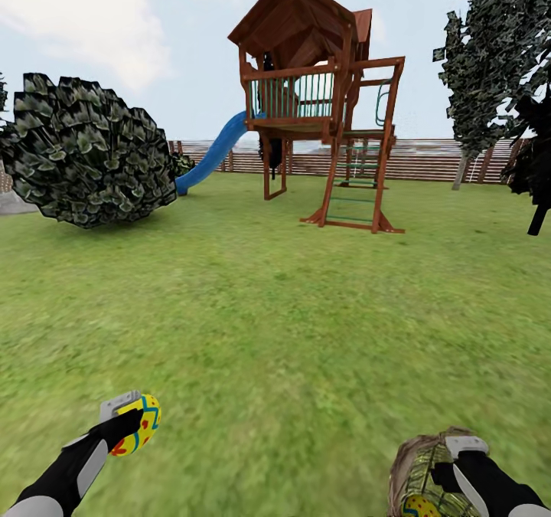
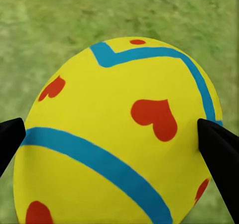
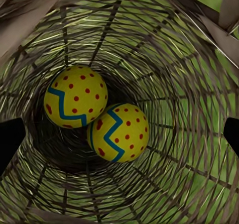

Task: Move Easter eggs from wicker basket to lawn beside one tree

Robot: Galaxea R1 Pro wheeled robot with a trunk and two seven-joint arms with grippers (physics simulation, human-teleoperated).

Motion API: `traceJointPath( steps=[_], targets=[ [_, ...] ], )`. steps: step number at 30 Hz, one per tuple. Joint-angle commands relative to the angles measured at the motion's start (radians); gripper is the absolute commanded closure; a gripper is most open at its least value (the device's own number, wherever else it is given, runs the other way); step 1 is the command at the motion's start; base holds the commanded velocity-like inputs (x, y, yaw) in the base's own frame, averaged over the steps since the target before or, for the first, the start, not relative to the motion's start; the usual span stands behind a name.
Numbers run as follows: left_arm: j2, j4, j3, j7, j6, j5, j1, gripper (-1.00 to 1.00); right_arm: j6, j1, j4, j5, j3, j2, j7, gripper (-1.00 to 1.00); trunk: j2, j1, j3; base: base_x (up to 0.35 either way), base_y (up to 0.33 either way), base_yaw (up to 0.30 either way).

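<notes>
The left gripper (image 1: 132, 417) sat down at about 7 o'clock in the head view, its fingers (image 2: 219, 154) pinched tight on one Easter egg (image 2: 119, 139) above the lawn (image 1: 291, 333). The right gripper (image 1: 451, 463), at 5 o'clock, was over the mouth of the wicker basket (image 1: 417, 467), black tips wide apart, so holding nothing as far as I could see. Two more eggs, one (image 3: 75, 97) touching the other (image 3: 119, 132), lay at the bottom. The playset (image 1: 317, 103) stood off at 12 o'clock, with a dark mottled tree (image 1: 490, 65) at 2 o'clock.
</notes>
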Motion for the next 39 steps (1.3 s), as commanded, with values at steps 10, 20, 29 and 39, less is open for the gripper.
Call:
traceJointPath(
  steps=[10, 20, 29, 39],
  targets=[
    [-0.001, 0.000, 0.006, -0.006, 0.008, 0.008, 0.000, 1.00, 0.006, 0.000, -0.002, -0.008, 0.008, -0.001, -0.006, -1.00, -0.071, 0.038, -0.032, 0.000, 0.000, 0.000],
    [-0.006, 0.000, 0.006, -0.006, 0.008, 0.008, 0.000, 1.00, 0.007, 0.000, -0.002, -0.008, 0.008, -0.001, -0.006, -1.00, -0.141, 0.077, -0.064, 0.000, 0.000, 0.000],
    [-0.016, 0.000, 0.006, -0.006, 0.008, 0.008, 0.000, 1.00, 0.007, 0.000, -0.002, -0.008, 0.008, -0.001, -0.006, -1.00, -0.204, 0.111, -0.092, 0.000, 0.000, 0.000],
    [-0.017, 0.000, 0.006, -0.006, 0.008, 0.008, 0.000, 1.00, 0.007, 0.000, -0.002, -0.008, 0.008, 0.001, -0.007, -1.00, -0.274, 0.149, -0.123, 0.000, 0.000, 0.000]
  ],
)
